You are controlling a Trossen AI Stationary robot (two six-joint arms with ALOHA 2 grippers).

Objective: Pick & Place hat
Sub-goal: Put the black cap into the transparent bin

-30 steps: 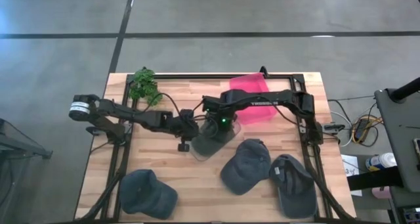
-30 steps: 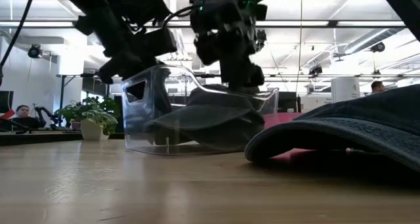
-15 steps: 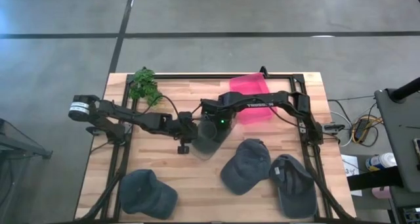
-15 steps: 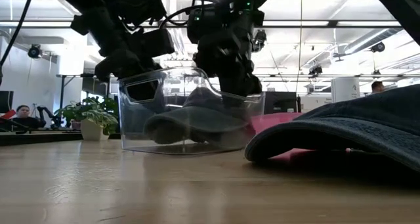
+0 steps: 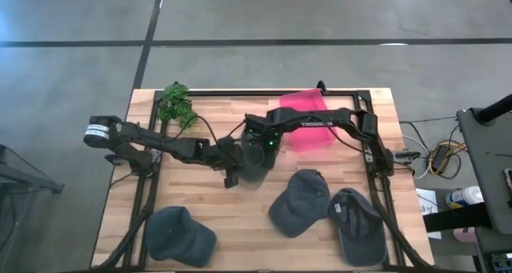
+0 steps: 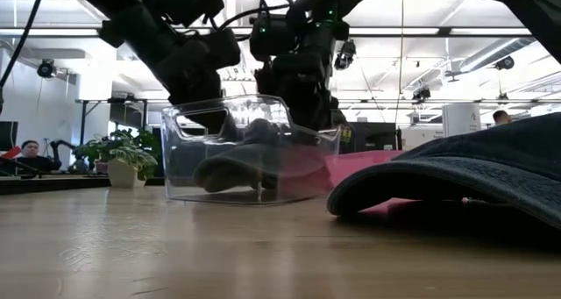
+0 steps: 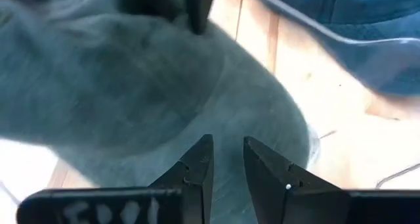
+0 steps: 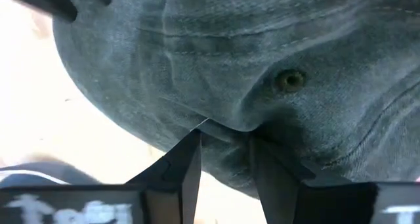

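Pinching the grey cap, the right claw presses it inside the clear bin mid-bench, while the left claw is part open over the cap just left.

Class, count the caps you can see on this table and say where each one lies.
4. One cap lies at the near-left corner, two caps lie side by side at the near right, and one hat sits inside the clear bin mid-table.
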